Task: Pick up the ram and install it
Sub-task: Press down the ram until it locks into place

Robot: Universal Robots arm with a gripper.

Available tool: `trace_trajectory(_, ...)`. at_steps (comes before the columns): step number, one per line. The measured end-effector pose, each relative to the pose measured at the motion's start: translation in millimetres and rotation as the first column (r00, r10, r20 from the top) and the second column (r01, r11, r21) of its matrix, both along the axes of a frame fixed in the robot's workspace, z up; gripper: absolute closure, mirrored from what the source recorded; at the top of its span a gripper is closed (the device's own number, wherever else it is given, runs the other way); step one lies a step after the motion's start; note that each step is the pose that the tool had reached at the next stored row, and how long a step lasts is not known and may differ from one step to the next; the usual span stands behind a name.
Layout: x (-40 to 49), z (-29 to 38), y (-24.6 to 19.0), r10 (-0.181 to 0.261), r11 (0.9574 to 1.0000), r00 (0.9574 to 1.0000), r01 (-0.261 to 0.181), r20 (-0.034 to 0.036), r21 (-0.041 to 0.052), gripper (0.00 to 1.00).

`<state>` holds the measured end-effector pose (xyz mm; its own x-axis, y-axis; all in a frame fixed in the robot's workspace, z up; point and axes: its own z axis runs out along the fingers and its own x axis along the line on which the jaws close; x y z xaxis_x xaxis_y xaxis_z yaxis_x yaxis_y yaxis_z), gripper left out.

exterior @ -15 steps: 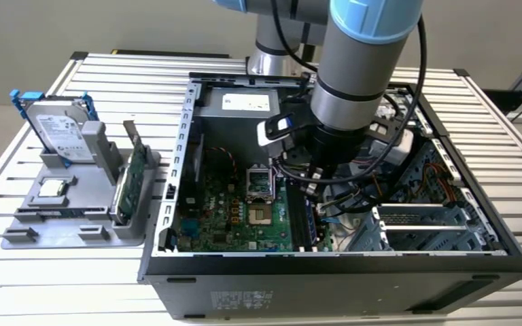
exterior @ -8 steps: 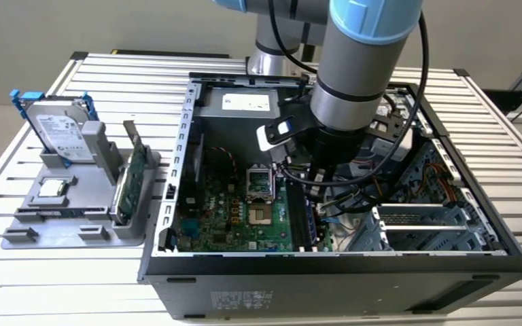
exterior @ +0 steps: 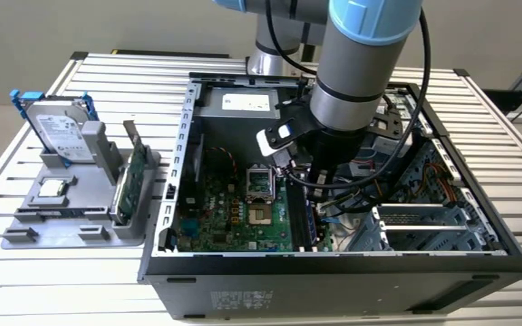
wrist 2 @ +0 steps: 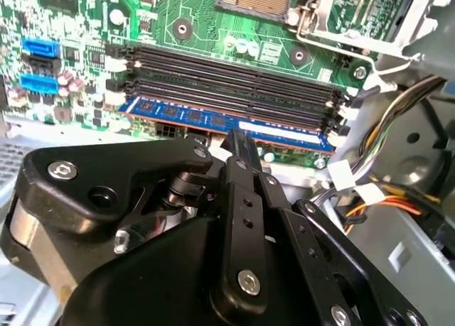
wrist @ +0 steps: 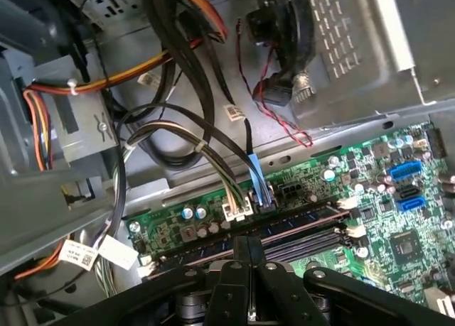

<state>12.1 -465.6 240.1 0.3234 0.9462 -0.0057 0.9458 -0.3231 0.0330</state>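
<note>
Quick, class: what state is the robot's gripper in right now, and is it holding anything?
Gripper: shut and empty, its tips at the top edge of the ram, which sits along the motherboard's memory slots.

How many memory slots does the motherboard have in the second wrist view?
4, side by side: three empty dark slots, and the one nearest the gripper holds the ram.

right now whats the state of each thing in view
ram: lying along a motherboard slot, jaws closed at its top edge
gripper: shut, down inside the computer case
computer case: side open
hard drive: upright in the gray holder
expansion card: upright in the holder
</note>
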Motion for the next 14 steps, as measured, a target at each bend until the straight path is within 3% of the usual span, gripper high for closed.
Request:
trace_trajectory(7, -0.4, -0.2, 0.1, 0.086, 0.9963, 0.9963, -0.086, 0.0001, 0.0011, 1.0)
trace_trajectory(14, -1.0, -0.6, 0.1, 0.173, 0.9849, 0.9849, -0.173, 0.0002, 0.0021, 1.0)
